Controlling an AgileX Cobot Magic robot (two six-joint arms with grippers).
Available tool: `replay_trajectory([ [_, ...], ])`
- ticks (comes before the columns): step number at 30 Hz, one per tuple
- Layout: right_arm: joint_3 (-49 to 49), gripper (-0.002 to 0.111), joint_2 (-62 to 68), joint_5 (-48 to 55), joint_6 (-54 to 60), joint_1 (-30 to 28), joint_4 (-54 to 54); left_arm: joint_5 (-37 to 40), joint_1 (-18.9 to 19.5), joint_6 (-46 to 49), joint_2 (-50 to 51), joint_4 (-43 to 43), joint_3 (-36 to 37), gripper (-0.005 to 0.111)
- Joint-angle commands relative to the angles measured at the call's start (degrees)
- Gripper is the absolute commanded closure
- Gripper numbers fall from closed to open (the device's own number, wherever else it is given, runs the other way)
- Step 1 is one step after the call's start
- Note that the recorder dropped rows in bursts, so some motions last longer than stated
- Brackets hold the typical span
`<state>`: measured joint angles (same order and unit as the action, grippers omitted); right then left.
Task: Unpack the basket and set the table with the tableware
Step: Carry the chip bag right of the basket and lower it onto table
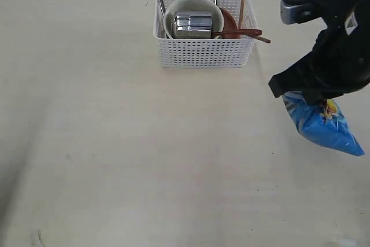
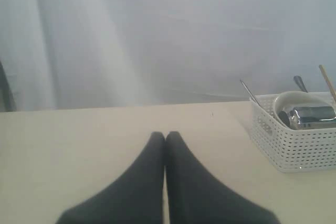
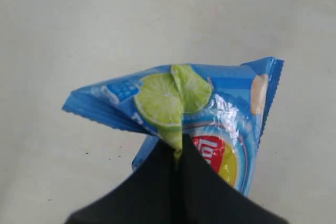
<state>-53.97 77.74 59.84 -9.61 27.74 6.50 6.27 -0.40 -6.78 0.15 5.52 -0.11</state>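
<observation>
Toward four o'clock from the basket (image 1: 202,53), right fingers (image 3: 205,187) pinch the blue chip bag (image 1: 324,125) by a thin fold, so it may slip free; left fingers (image 2: 147,182) press together, empty.

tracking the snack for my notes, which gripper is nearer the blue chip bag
Right. The right gripper, jaws shut, pinches the blue chip bag. The left gripper sits shut over the table with the bag nowhere in its view.
</observation>
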Motion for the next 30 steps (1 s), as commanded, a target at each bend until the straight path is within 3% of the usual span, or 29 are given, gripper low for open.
replay_trajectory([
  [1,0.08,0.109,5.08,-1.05,-2.47,-0.15,6.91,-0.4,-0.33,-0.06,-0.15,-0.25,0.11,0.107],
  [10,-0.02,0.109,14.42,-7.18,-10.71,-0.28,20.88,-0.4,-0.33,-0.06,-0.15,-0.25,0.11,0.107],
  [23,-5.46,0.108,18.1,-11.2,-11.78,-0.57,20.54,-0.4,-0.33,-0.06,-0.15,-0.25,0.11,0.107],
  [27,-5.46,0.108,18.1,-13.42,-10.96,-3.6,18.65,-0.4,-0.33,-0.06,-0.15,-0.25,0.11,0.107],
  [30,-5.46,0.108,18.1,-16.2,-5.27,-7.19,10.59,-0.4,-0.33,-0.06,-0.15,-0.25,0.11,0.107],
])
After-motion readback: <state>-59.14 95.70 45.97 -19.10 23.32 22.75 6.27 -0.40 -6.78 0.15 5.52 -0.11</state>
